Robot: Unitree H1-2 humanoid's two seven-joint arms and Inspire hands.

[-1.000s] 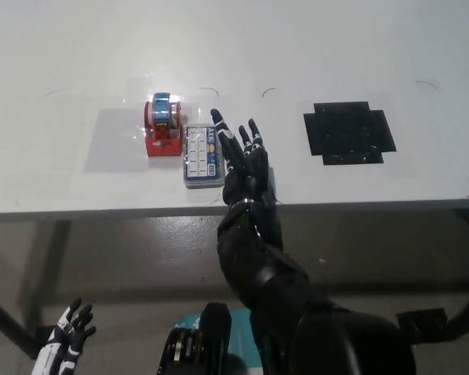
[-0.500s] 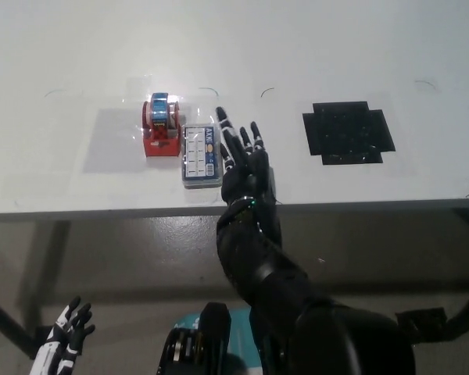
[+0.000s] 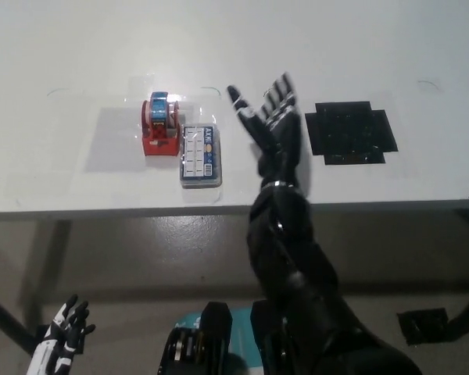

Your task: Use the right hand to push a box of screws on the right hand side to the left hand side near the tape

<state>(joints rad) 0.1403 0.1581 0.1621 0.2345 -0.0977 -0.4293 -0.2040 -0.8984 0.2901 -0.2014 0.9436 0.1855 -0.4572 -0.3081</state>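
On the bench: a white bench fills the upper half of the head view, its front edge running across the middle of the picture.
Box of screws: the clear box of screws lies flat near the front edge, left of centre, its grid of small compartments and a blue label strip facing up.
Tape: the red tape dispenser with a blue roll stands just beside the box, at the box's upper left corner; whether the two touch cannot be told.
Right robot hand: the black right robot hand is raised over the bench to the right of the box, clearly apart from it, fingers spread wide and pointing away from the robot, holding nothing.
Right arm: the black forearm rises from the bottom of the picture and crosses the bench's front edge beneath that hand.
Black mat: a flat black cross-shaped mat lies on the bench just to the right of the raised hand.
Left robot hand: the white left robot hand rests low at the bottom left, below bench level, fingers apart and empty.
Markings: thin curved pen-like marks dot the bench top near the tape and toward the far right corner.
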